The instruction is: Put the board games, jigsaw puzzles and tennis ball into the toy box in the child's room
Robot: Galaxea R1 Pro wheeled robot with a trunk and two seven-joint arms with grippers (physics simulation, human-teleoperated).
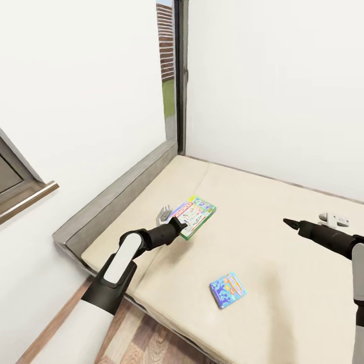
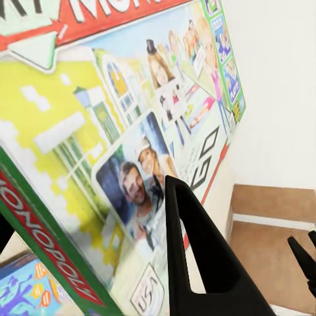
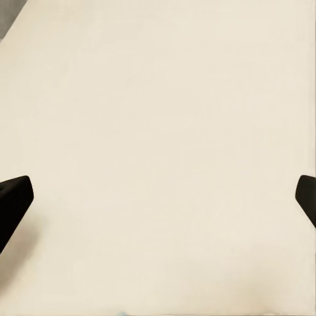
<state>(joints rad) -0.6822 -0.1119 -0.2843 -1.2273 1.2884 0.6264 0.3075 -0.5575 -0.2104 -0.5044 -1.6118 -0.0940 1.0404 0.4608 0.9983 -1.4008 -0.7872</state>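
On the beige bed (image 1: 283,263), my left gripper (image 1: 178,223) is shut on the near edge of a green-edged board game (image 1: 194,215) printed "MONOPOLY" and holds it tilted just above the mattress. In the left wrist view the same board game (image 2: 112,131) is close up, with one black finger (image 2: 197,263) across its face. A smaller blue board game (image 1: 227,289) lies flat nearer the bed's front edge, and its corner (image 2: 20,289) peeks under the held box. My right gripper (image 1: 289,222) hovers open over bare mattress (image 3: 158,99), apart from both games.
A grey headboard (image 1: 116,189) runs along the bed's left side under a white wall. A tall grey-framed window (image 1: 172,71) stands in the corner. Two small white-grey shapes (image 1: 163,215) (image 1: 333,220) by the grippers are parts of my own arms. Wood-plank floor (image 1: 146,344) shows below the bed's front edge.
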